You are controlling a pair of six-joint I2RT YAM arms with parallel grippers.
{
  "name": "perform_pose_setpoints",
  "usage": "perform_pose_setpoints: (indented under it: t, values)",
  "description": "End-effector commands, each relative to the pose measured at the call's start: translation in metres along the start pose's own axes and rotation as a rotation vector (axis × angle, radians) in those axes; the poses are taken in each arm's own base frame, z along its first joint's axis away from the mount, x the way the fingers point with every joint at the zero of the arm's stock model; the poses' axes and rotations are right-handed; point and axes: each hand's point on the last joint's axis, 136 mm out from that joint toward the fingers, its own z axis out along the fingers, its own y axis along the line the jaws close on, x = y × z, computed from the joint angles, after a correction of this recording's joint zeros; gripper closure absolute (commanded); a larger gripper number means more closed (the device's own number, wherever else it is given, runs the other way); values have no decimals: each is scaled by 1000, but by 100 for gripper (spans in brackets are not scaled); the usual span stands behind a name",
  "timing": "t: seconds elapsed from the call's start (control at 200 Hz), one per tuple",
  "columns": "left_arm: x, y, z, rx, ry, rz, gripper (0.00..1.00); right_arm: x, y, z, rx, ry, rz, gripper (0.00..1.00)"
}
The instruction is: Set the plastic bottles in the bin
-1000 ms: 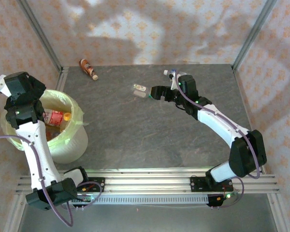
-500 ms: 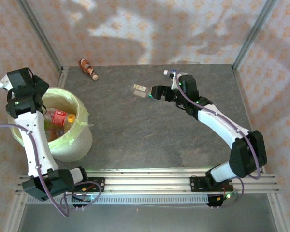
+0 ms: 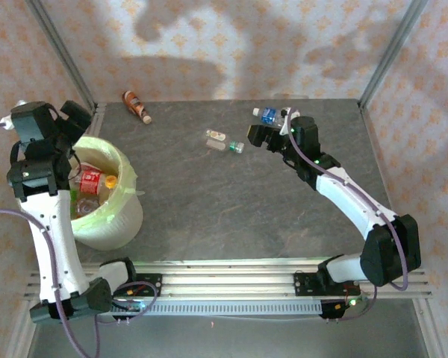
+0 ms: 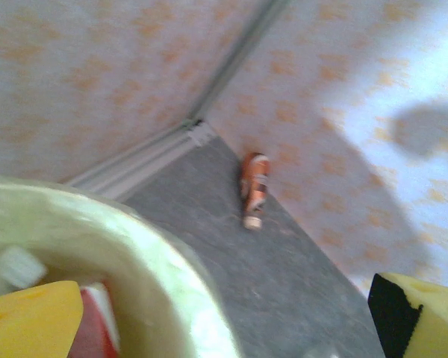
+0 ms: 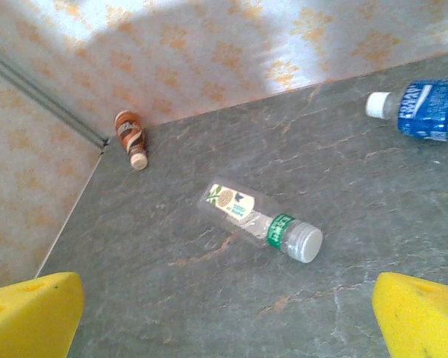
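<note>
The pale yellow-green bin [image 3: 123, 212] stands at the left, holding a red-labelled bottle [image 3: 89, 180] and others. My left gripper [image 3: 78, 119] hangs open over the bin's far rim [image 4: 160, 276], its yellow pads [image 4: 30, 321] wide apart and nothing between them. An orange bottle [image 3: 136, 106] [image 4: 254, 186] lies by the back wall. A clear bottle with a green band [image 3: 224, 141] [image 5: 261, 221] lies mid-table, and a blue-labelled bottle [image 3: 267, 115] [image 5: 425, 108] lies behind it to the right. My right gripper [image 3: 255, 136] [image 5: 228, 321] is open, just right of the clear bottle and apart from it.
Patterned walls close in the back and both sides, with metal posts [image 3: 60, 52] at the back corners. The grey tabletop [image 3: 209, 209] lies bare in the middle and at the front. A rail [image 3: 224, 272] runs along the near edge.
My left gripper has swung from the bin's left side to above its far rim. My right gripper has drawn back to the right, away from the clear bottle, uncovering the blue-labelled one.
</note>
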Motion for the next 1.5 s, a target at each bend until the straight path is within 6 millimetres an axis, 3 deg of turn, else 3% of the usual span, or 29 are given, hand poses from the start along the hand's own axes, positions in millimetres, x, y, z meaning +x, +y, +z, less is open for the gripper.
perform_pose_setpoints:
  t: [0.0,0.185,0.35,0.505,0.771,0.846,0.881,1.106,1.261,1.406,1.496]
  values:
    - [-10,-30,-16,92,-53,-15,1,-16,-8,-7,16,-75,51,1]
    - [14,-92,-12,244,-39,61,1,-16,-19,-8,48,-80,71,1]
    - [54,-160,-9,302,-28,277,1,-21,-33,-12,114,-107,117,1]
    - [105,-213,3,329,22,431,0,-18,-44,-20,168,-108,131,1]
    - [223,-256,73,332,253,488,0,-6,-65,-45,314,-73,115,1]
    - [247,-263,92,301,305,518,0,-4,-66,-53,333,-61,94,1]
    - [267,-261,110,266,336,547,0,-4,-67,-57,344,-63,88,1]
    - [343,-254,167,107,475,379,0,-8,-67,-78,372,-77,55,1]
    - [366,-233,205,-40,407,213,0,-10,-65,-90,385,-71,37,1]
    - [389,-201,226,-186,370,115,0,-7,-67,-105,409,-68,13,1]
    - [402,-192,236,-223,372,79,0,-4,-69,-112,423,-71,1,1]
